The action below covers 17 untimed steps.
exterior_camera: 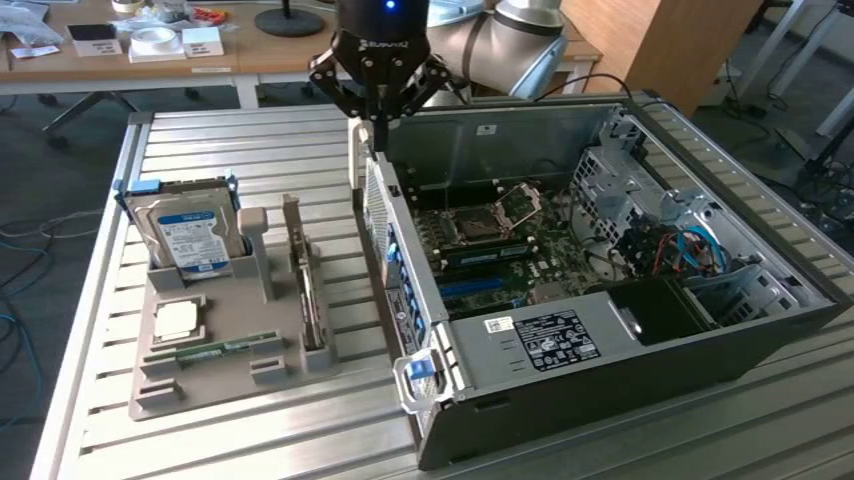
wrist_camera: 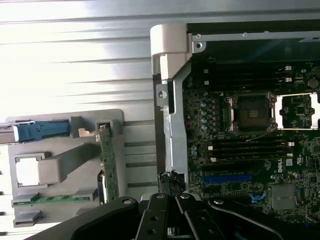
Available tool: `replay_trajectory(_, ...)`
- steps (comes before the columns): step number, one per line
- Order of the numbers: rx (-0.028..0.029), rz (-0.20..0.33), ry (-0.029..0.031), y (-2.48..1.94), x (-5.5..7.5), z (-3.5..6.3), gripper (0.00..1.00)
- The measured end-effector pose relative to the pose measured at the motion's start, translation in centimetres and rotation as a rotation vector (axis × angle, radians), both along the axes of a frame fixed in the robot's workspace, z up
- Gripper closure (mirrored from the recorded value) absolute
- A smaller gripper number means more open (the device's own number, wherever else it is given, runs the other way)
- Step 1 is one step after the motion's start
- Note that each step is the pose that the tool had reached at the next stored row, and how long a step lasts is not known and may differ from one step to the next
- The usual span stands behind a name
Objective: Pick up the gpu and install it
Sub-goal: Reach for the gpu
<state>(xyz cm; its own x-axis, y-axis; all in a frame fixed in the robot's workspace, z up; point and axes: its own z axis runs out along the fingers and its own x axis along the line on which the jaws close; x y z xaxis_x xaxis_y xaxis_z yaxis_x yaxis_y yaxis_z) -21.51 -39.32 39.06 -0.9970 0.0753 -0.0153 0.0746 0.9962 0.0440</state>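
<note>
- the gripper (exterior_camera: 380,135) hangs above the wall of the open computer case (exterior_camera: 601,400) on the exterior view's left side. its fingers are pressed together with nothing between them, and it is well apart from the gpu.
- the gpu (exterior_camera: 311,298) stands on its long edge in a slot of the grey holder tray (exterior_camera: 214,385). it sits just beside the case on the exterior view's left, between the case wall and the hard drive (exterior_camera: 195,238). the wrist view shows it as a thin green strip (wrist_camera: 108,167).
- it looks light, stiff and thin, and probably fragile: bare board, small parts, and a contact edge that would not take scraping or twisting.
- the best hold is likely a pinch across its two faces on the free upper edge, near the middle of its length. that way it should lift straight out of the slot, while a grip near one end could let it tip and bind.
- the ram stick (exterior_camera: 220,350) stands on its long edge and the cpu (exterior_camera: 178,320) lies flat in the same tray, close enough to be clipped by a careless approach.
- the card's lower edge is buried in the slot, and it is seen edge-on, so its faces can hardly be made out.
- it cannot be told whether the upright piece at the card's far end is its bracket or part of the tray.
- the blue slot (wrist_camera: 226,177) on the motherboard may be the socket meant for the card, but that is not certain.
</note>
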Motion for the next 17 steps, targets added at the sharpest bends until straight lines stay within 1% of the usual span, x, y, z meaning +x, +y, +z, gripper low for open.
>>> replay_trajectory(17,-0.0011,0.0,0.0104,0.07,-4.2,-0.14,0.89)
